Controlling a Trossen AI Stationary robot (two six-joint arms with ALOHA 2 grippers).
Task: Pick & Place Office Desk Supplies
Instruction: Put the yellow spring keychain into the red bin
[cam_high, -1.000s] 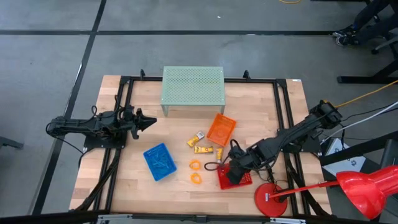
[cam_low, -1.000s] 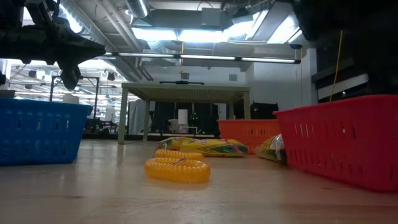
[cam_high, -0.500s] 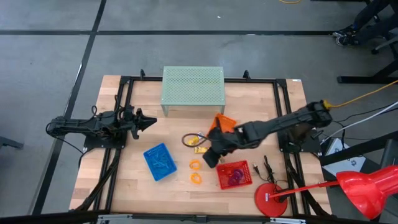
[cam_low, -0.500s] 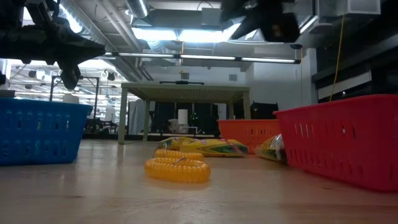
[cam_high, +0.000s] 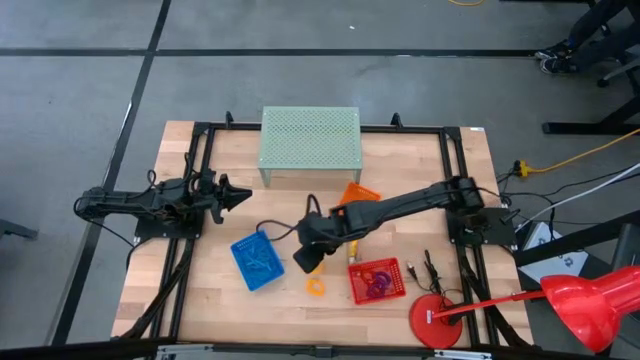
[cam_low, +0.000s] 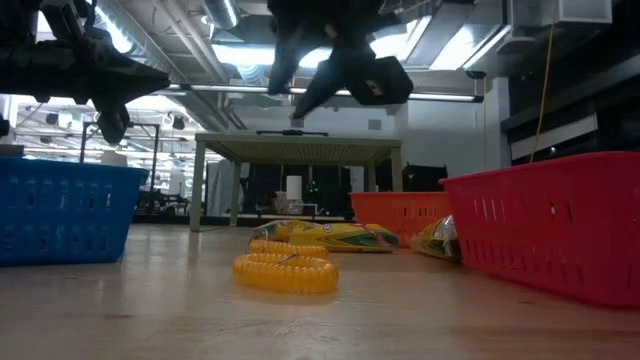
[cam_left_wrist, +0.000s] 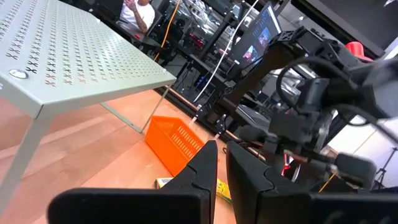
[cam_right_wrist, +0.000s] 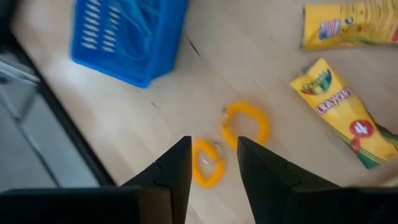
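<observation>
Right gripper (cam_high: 305, 258): empty, its two dark fingers parted by a modest gap, hanging above the pale wooden table (cam_high: 200, 290) between the blue slotted plastic basket (cam_high: 256, 259) and the red slotted plastic basket (cam_high: 377, 280). Left gripper (cam_high: 240, 194): fingers pressed together, parked at the table's left side, well apart from the work.

Pale green perforated metal stand (cam_high: 310, 138): at the far edge. Orange slotted plastic basket (cam_high: 360, 194): partly covered by the right arm in the high view.

Supplies still loose: three yellow crayon packets (cam_right_wrist: 348, 118), and two small orange coiled loops (cam_right_wrist: 247, 126) lying just beside each other, directly ahead of the right fingers in the right wrist view.

The step in hand is probably a descent onto one loop. To do it well, centre the fingers over a single coil, straddle its rim, and come down squarely so the neighbour is not nudged.

Hard to make out: from overhead only one loop (cam_high: 317, 287) shows whole, the arm hiding part of the other and most of the packets; basket contents are indistinct, apparently thin loops.
</observation>
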